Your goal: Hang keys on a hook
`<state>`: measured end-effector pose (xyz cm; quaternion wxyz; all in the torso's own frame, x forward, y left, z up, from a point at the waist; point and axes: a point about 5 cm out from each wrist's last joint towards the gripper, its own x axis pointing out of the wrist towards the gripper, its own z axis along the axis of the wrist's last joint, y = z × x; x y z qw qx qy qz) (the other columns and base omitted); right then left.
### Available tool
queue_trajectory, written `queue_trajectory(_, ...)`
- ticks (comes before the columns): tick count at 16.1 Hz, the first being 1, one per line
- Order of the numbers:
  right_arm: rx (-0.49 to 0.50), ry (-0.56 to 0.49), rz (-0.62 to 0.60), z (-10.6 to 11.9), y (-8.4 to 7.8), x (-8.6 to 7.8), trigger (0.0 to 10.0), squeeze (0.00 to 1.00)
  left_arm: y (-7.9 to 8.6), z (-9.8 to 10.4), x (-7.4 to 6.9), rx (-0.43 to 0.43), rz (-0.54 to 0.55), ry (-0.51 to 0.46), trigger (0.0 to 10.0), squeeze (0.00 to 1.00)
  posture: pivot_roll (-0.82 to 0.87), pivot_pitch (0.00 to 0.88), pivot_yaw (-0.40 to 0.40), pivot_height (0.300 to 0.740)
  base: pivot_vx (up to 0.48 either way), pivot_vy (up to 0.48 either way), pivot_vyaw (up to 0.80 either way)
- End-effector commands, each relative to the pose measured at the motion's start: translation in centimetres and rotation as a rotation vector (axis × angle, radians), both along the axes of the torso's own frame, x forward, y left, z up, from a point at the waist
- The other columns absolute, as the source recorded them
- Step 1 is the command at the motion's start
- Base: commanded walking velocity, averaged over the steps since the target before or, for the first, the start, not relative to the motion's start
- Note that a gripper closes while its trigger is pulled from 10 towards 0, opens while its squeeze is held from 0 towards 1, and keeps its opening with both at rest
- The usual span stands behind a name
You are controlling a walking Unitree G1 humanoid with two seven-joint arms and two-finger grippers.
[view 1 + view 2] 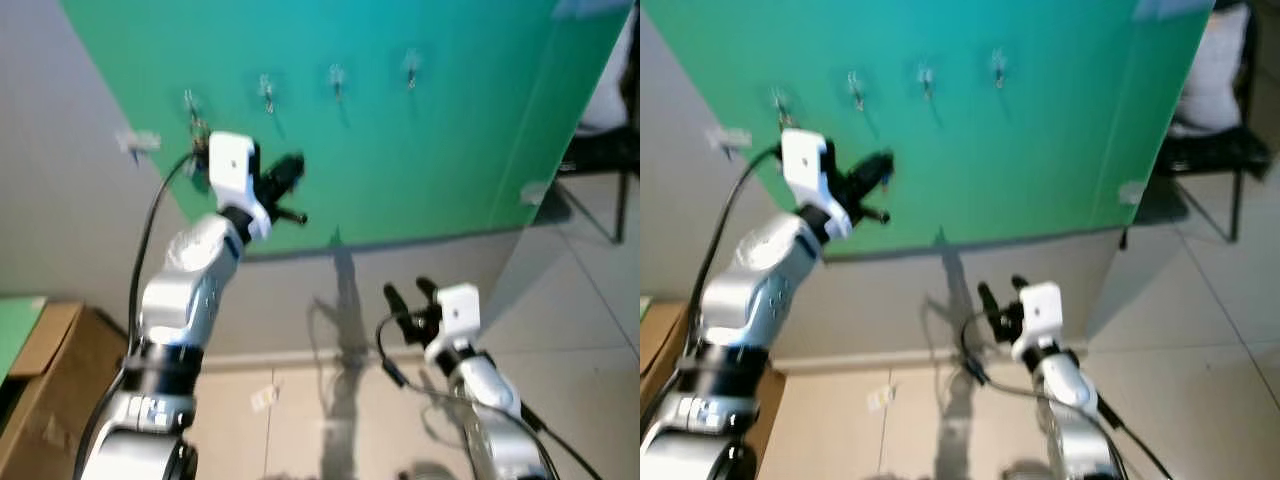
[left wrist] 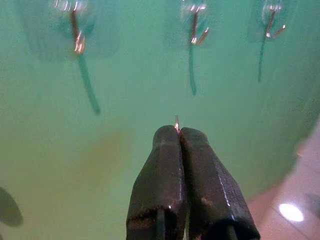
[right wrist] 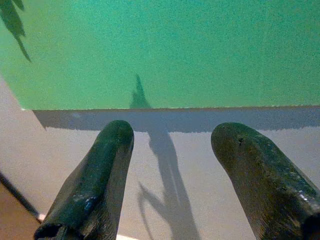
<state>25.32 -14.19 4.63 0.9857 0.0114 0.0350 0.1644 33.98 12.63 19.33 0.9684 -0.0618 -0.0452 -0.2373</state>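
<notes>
Left gripper (image 2: 177,131) raised close before the green board (image 1: 400,130), fingers pressed together, pinching a thin sliver of metal (image 2: 176,123) at the very tips; probably the key ring, the keys themselves hidden. Hooks (image 2: 197,30) above and just beyond the fingertips, in a row on clear pads. Likely light, stiff, slippery: best pinched firmly on the ring, leaving its loop free to slip over a hook. Right gripper (image 3: 170,135) low, well below the board's lower edge, fingers spread, idle.
</notes>
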Motion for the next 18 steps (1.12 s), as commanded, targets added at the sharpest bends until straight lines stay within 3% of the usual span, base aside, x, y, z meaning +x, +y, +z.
queue_trajectory(1, -0.001, 0.006, -0.005, 0.1, -0.4, -0.2, 10.0, 0.0, 0.2, 0.4, 0.1, 0.023, 0.017, -0.023, 0.0, 1.0, -0.17, 0.0, 0.161, 0.74, 0.0, 0.0, 0.0)
queue_trajectory(4, 0.006, 0.004, 0.01, 0.5, -0.1, -0.4, 10.0, 0.0, 0.7, 1.4, 0.0, 0.03, -0.032, -0.05, 0.0, 1.0, -0.17, 0.0, 0.161, 0.74, 0.0, 0.0, 0.0)
queue_trajectory(8, 0.016, 0.008, 0.019, 0.9, 0.3, -0.5, 10.0, 0.0, 2.4, 2.6, 2.2, -0.117, 0.007, 0.008, 0.0, 1.0, -0.17, 0.0, 0.155, 0.74, 0.0, 0.0, 0.0)
queue_trajectory(10, 0.019, 0.011, 0.016, 1.0, 0.3, -0.6, 10.0, 0.0, 2.4, 3.0, 2.7, -0.225, 0.007, 0.016, 0.0, 1.0, -0.17, 0.0, 0.155, 0.74, 0.0, 0.0, 0.0)
queue_trajectory(11, 0.02, 0.014, 0.014, 1.0, 0.4, -0.7, 10.0, 0.0, 2.2, 3.3, 3.2, -0.342, -0.025, 0.034, 0.0, 1.0, -0.17, 0.0, 0.159, 0.74, 0.0, 0.0, 0.0)
queue_trajectory(18, 0.023, 0.028, 0.011, 0.8, 0.6, -0.8, 10.0, 0.0, 2.4, 4.4, 6.2, -0.453, -0.026, 0.072, 0.0, 1.0, -0.19, 0.0, 0.167, 0.74, 0.0, 0.0, 0.0)
